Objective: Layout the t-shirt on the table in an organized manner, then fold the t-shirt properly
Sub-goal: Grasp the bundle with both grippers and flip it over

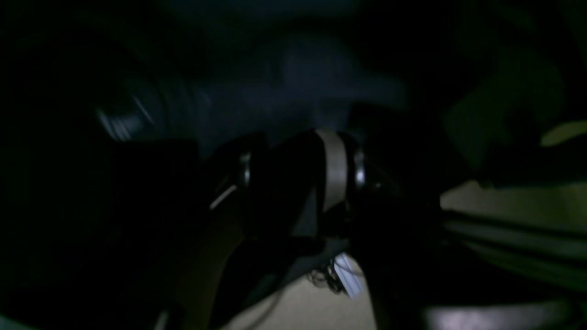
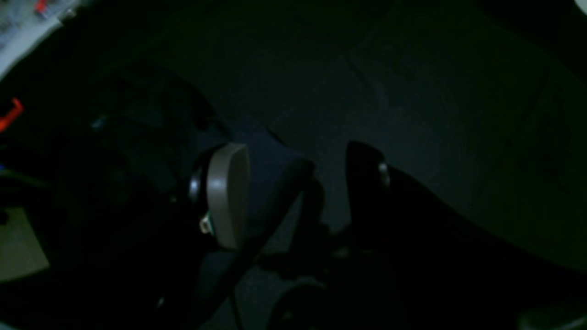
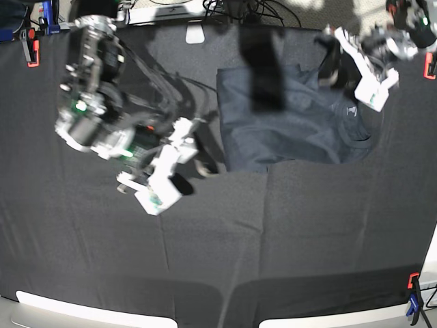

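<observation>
Base view: bright, even light from above/behind, w/ glare on the pale floor strip along the top edge. Arms throw soft dark shadows across the table (image 3: 218, 260) and t-shirt (image 3: 293, 123); fisheye bend at the corners. Both wrist views v. dim, nearly black, grainy. Left wrist view smeared by motion blur, only a pale finger pad (image 1: 334, 169) and bits of the background catch light. Right wrist view soft, out of focus up close, pale pad (image 2: 228, 195) stands out near the centre.
</observation>
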`<state>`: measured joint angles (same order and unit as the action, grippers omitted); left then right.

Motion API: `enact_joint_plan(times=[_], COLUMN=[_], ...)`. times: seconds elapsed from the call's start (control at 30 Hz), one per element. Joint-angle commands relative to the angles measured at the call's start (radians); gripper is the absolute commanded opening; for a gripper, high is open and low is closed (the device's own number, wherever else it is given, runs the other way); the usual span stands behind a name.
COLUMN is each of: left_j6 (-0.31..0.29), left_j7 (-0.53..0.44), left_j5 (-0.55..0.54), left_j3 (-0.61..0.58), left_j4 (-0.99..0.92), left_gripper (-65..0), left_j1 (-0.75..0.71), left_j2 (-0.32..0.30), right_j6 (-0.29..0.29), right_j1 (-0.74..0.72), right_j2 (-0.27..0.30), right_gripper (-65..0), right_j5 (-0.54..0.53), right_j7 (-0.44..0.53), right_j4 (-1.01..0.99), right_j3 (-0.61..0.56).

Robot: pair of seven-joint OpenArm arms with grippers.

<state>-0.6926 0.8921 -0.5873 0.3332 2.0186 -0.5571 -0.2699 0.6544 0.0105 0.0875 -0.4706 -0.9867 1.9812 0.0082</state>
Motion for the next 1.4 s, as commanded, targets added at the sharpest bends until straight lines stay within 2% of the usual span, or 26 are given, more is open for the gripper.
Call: enact_joint_plan(times=[0.0,0.13,0.33,0.57,0.7,0.87,0.97,1.1,1.27,1.3,1.37], left_j6=[-0.006,-0.006,-0.006,-0.006,-0.006,-0.006,-0.006,-0.006,-0.004,0.029,0.05], left_j7=[-0.017,-0.018,-0.013,0.028,0.032,0.032,0.032,0.02,-0.09,-0.097,-0.102], left_j5=[0.01,0.037,0.038,0.036,-0.065,-0.203,-0.251,-0.142,0.094,0.117,0.127], left_j3=[0.005,0.005,0.005,0.005,0.005,0.005,-0.002,-0.092,-0.215,-0.225,-0.23], left_j4=[0.009,-0.077,-0.252,-0.231,-0.137,0.031,0.051,0.043,-0.023,-0.051,-0.123], left_gripper=[-49.1,-49.1,-49.1,-49.1,-49.1,-49.1,-49.1,-49.1,-49.1,-49.1,-49.1], left_j1=[-0.009,-0.013,0.008,0.006,-0.016,-0.067,-0.089,-0.09,-0.058,-0.042,-0.001], left_j2=[-0.011,-0.01,-0.011,-0.01,-0.01,-0.009,0.02,0.082,0.103,0.103,0.103], right_j6=[0.002,0.002,0.002,0.002,0.002,0.001,0.002,0.002,0.003,0.003,0.003], right_j1=[-0.026,-0.066,-0.161,-0.258,-0.287,-0.294,-0.298,-0.306,-0.306,-0.306,-0.306], right_j2=[-0.012,-0.044,-0.046,-0.039,-0.019,0.003,0.007,0.006,0.006,0.006,0.006], right_gripper=[-32.3,-32.3,-32.4,-32.5,-32.5,-32.5,-32.5,-32.5,-32.5,-32.5,-32.5], right_j5=[-0.019,-0.018,0.008,0.132,0.166,0.165,0.164,0.133,0.119,0.12,0.119], right_j7=[0.04,0.04,0.039,0.046,0.074,0.077,0.089,0.088,0.069,0.059,0.042], right_j4=[-0.002,-0.076,-0.274,-0.553,-0.639,-0.642,-0.642,-0.642,-0.642,-0.642,-0.642], right_j3=[-0.017,-0.093,-0.215,-0.243,-0.243,-0.23,-0.207,-0.193,-0.193,-0.193,-0.193])
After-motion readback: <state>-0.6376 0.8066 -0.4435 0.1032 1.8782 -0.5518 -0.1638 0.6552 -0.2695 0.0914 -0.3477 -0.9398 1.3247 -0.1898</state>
